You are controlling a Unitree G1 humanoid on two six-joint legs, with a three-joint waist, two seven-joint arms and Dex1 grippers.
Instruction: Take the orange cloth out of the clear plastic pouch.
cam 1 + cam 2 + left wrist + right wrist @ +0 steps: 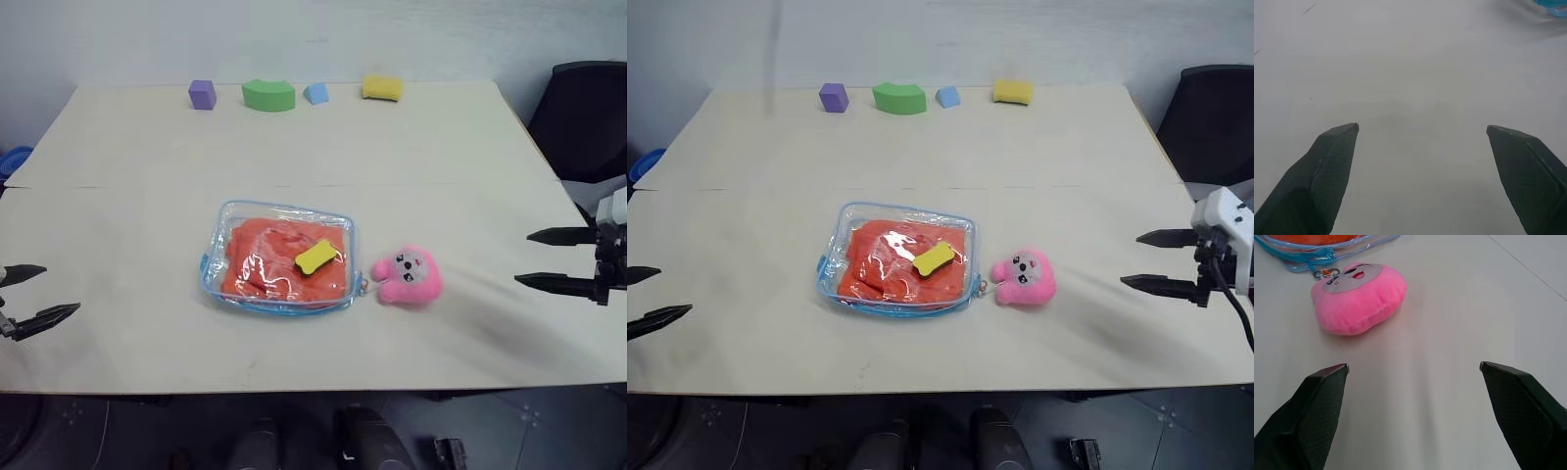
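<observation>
The clear plastic pouch point(279, 257) with light blue trim lies flat in the middle of the table. Inside it sits the wrinkled orange cloth point(269, 259), with a yellow block point(317, 256) on top; whether that block is inside or on the pouch I cannot tell. My left gripper point(31, 294) hovers open at the table's left edge, far from the pouch. My right gripper point(551, 259) hovers open at the right edge, pointing toward the pouch, with nothing between its fingers. The pouch's zipper ring point(1322, 273) lies next to a pink plush toy.
A pink plush toy point(409, 275) lies just right of the pouch. Along the far edge stand a purple block point(202, 94), a green arch point(268, 95), a blue block point(315, 93) and a yellow block point(382, 88). A black chair point(586, 117) is at right.
</observation>
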